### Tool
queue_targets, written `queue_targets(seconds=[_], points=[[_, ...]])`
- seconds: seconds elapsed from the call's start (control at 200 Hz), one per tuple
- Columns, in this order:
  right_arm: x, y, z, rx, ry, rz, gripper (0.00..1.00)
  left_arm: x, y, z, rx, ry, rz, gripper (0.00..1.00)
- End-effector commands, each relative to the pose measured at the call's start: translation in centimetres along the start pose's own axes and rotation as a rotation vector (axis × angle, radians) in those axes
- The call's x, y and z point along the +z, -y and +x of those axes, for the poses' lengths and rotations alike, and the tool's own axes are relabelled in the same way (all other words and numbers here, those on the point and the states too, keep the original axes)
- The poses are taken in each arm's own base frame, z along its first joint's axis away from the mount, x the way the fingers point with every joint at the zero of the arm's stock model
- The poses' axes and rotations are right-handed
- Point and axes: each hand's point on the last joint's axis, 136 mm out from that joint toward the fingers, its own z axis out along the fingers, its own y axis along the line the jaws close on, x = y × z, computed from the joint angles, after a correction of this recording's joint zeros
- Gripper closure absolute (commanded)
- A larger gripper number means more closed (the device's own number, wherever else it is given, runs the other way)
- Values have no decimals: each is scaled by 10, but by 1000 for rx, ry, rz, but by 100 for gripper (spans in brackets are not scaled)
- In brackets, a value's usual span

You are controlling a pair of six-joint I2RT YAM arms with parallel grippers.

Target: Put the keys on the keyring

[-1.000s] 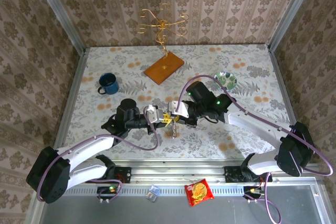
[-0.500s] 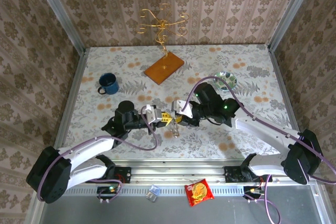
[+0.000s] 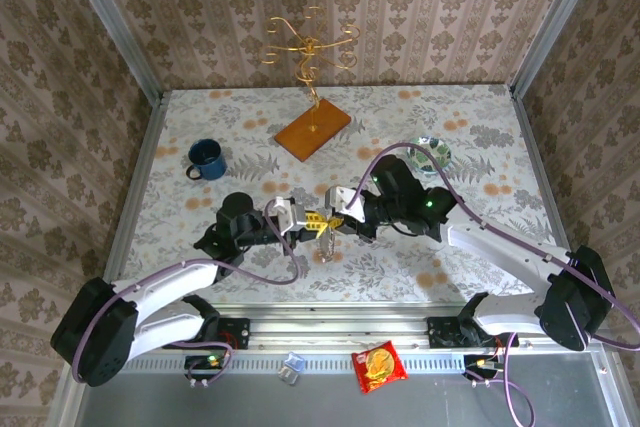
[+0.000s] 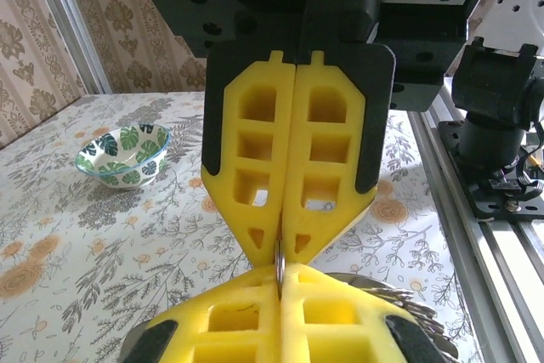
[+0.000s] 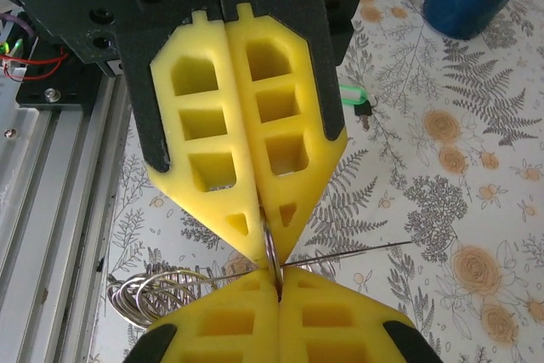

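Note:
My two grippers meet tip to tip over the front middle of the table, the left gripper (image 3: 308, 219) facing the right gripper (image 3: 337, 219). Both are shut on the same small silvery ring (image 5: 270, 248), pinched edge-on between the yellow fingertips (image 4: 255, 291). The keyring shows as a thin wire (image 5: 357, 252) running across just under the tips, with a bunch of small rings (image 5: 144, 295) on it. This metal hangs below the tips (image 3: 325, 244). A green-headed key (image 5: 353, 99) lies on the table beyond. The dark-headed key is hidden.
A blue mug (image 3: 206, 159) stands at the left and a green-patterned bowl (image 3: 432, 154) at the right. The gold wire stand on its wooden base (image 3: 313, 130) is at the back. The metal rail (image 4: 476, 201) runs along the near edge.
The right arm's wrist has swung to the right while its tips stayed against the left gripper's. Both tips sit in about the same place as half a second ago.

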Motion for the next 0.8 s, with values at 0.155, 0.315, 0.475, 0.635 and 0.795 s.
queue_targets(seconds=[0.155,0.315,0.475,0.635,0.795], points=[[-1,-5,7,-32,-68,-42,100,1,-5,0,47,-42,-20,89],[2,-8,11,-76,-144,-60,100,2,-5,10,59,-122,-3,88],[3,-11,6,-112,-178,-76,100,3,-5,12,66,-142,2,87],[4,-12,-5,-132,-161,-72,100,5,-3,13,68,-147,19,93],[0,-8,5,-87,-158,-37,87,3,-2,10,82,-132,17,100]])
